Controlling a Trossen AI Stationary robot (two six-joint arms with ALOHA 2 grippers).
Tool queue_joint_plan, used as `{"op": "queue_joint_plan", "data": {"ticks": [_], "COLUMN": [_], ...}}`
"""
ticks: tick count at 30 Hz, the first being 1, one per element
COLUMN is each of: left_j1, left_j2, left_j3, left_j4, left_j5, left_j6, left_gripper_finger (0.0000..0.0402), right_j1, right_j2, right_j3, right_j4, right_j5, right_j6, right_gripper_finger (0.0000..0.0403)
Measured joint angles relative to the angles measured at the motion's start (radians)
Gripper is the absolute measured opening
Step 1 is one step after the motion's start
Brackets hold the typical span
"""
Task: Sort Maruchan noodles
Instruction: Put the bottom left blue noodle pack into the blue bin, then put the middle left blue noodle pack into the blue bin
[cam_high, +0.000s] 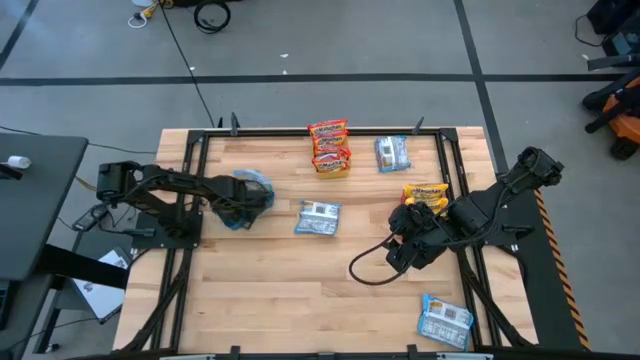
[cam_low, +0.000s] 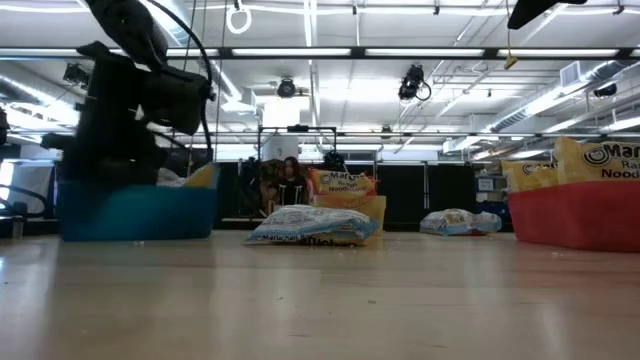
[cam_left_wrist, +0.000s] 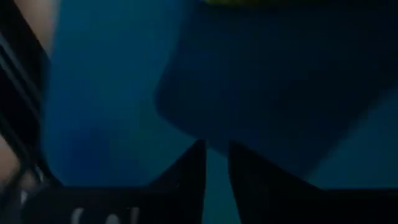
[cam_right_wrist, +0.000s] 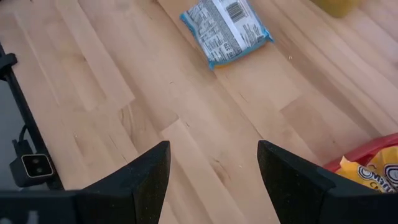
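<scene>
Near the tabletop's left edge, the left gripper (cam_high: 243, 200) hangs inside the blue bin (cam_low: 135, 212), its fingers (cam_left_wrist: 189, 177) barely parted; the right gripper (cam_right_wrist: 211, 180) hovers spread wide over bare wood.

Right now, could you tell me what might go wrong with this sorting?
1. The left gripper sits low inside the blue bin, so lifting out may snag its wall.
2. The right gripper, open and empty over bare wood, hangs beside the red bin and could nudge it while turning toward the blue packet.
</scene>
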Motion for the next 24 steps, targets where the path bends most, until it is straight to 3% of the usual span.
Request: {"op": "queue_joint_plan", "data": {"ticks": [5,10,13,16,24], "left_j1": [-0.082,-0.187,-0.212,-0.204,-0.193], "left_j2": [-0.004,-0.004,-0.004,-0.004,-0.046], "left_j3": [0.0,0.0,0.0,0.018,0.223], "left_j4": [0.004,0.199,0.312,0.324,0.033], "left_j5": [0.301,0.499,0.516,0.506,0.562], "left_j6": [0.028,0.028,-0.004,-0.031,0.023], "left_gripper_finger": [0.0106,0.0114,0.0114,0.0114,0.0114], "right_j1": [-0.016,-0.015,-0.015,-0.015,-0.016], "right_j2": [0.0,0.0,0.0,0.0,0.0], "right_j3": [0.0,0.0,0.0,0.0,0.0], "right_j4": [0.003,0.003,0.003,0.003,0.002], "right_j5": [0.0,0.0,0.0,-0.001,0.015], "right_j6": [-0.022,-0.022,-0.018,-0.018,-0.028], "right_gripper_finger": [0.0246,0.0246,0.0246,0.0246,0.0246]}}
